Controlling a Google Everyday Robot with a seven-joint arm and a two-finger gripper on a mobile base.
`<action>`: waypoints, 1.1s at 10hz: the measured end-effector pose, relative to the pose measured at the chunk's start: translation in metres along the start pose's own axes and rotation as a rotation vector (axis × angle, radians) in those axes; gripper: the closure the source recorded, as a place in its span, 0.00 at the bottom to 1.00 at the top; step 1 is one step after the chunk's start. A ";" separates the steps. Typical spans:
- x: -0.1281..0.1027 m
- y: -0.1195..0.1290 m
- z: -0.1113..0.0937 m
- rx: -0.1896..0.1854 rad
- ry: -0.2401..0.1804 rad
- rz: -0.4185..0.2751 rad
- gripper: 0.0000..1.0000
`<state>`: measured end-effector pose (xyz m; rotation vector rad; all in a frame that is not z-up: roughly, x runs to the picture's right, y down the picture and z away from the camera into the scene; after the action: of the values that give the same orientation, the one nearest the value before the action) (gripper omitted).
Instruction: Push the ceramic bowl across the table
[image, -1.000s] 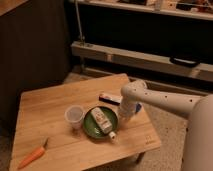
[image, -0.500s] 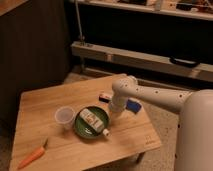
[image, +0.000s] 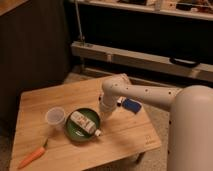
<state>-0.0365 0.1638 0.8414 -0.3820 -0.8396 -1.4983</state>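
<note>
The dark-green ceramic bowl (image: 75, 132) sits on the light-wood table (image: 125, 137), left of centre, with a white tube-like bottle (image: 84, 123) lying in it. My gripper (image: 105, 114) is at the end of the white arm, low over the table and right against the bowl's right rim. A small translucent plastic cup (image: 55, 116) stands touching or nearly touching the bowl's left rim.
An orange carrot (image: 31, 156) lies near the table's front left corner. A blue object (image: 132, 105) lies on the table just right of the arm. A dark wall and a low metal rail stand behind the table.
My gripper has moved left across the table. The bowl with the bottle and the cup have slid left with it.
</note>
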 end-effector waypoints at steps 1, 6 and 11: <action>0.000 -0.003 -0.001 0.000 0.002 -0.020 1.00; 0.000 -0.032 0.013 -0.004 -0.021 -0.108 1.00; -0.003 -0.066 0.029 0.023 -0.026 -0.196 1.00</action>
<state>-0.1060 0.1805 0.8408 -0.3094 -0.9355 -1.6653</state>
